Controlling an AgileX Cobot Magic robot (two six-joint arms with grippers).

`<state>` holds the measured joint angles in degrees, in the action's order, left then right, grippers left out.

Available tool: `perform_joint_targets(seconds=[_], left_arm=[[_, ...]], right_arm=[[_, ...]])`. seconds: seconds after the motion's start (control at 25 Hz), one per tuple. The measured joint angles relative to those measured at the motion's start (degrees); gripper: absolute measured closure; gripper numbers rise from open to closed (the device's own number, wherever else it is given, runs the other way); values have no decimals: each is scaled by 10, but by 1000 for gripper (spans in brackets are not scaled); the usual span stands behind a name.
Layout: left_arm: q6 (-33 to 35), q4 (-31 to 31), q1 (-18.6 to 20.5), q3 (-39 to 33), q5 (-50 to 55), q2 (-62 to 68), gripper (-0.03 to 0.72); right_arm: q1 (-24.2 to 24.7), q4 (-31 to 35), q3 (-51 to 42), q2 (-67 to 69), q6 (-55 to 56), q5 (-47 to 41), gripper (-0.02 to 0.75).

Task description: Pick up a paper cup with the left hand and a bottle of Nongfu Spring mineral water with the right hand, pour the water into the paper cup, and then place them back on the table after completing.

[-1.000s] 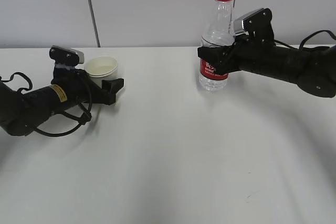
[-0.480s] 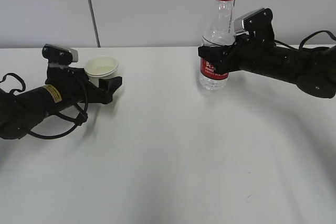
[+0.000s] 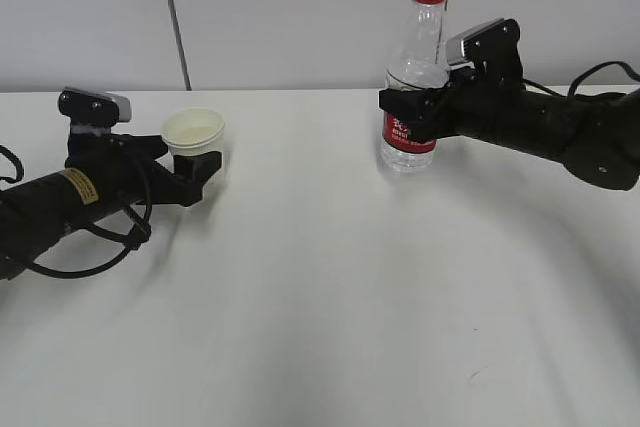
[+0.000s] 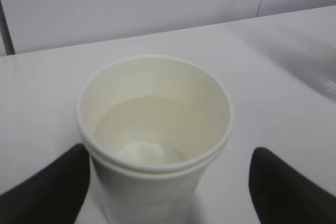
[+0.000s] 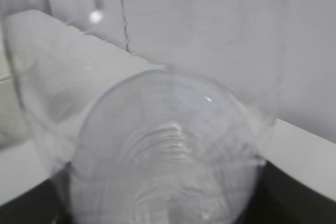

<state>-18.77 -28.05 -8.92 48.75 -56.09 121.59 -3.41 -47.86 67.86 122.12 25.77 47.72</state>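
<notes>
Exterior view: the left tool (image 3: 203,168) has drawn back toward the desk's left edge since a second ago, its fingers now spread wide on either side of the paper cup (image 3: 194,134), which stands upright on the desk (image 3: 320,277) near the far left, water (image 4: 142,129) visible inside it. Toward the far right, the right tool (image 3: 408,115) stays clamped around the bottle (image 3: 412,87), which stands upright, uncapped, in the same spot as before.
</notes>
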Motion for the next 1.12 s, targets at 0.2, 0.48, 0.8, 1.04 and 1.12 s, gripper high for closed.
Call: perform_joint_targets(seconds=[0.2, 0.48, 0.8, 1.04, 1.12], left_arm=[[0, 0, 0, -31, 0, -29, 125], [0, -1, 0, -36, 5, -37, 125], [0, -2, 0, -36, 5, -37, 125], [0, -2, 0, -36, 5, -37, 125], [0, -2, 0, -36, 5, -37, 125]], right_arm=[[0, 11, 0, 17, -8, 0, 309], [0, 30, 0, 44, -15, -2, 309], [0, 38, 0, 46, -17, 0, 309], [0, 47, 0, 46, -18, 0, 309], [0, 49, 0, 46, -18, 0, 309]])
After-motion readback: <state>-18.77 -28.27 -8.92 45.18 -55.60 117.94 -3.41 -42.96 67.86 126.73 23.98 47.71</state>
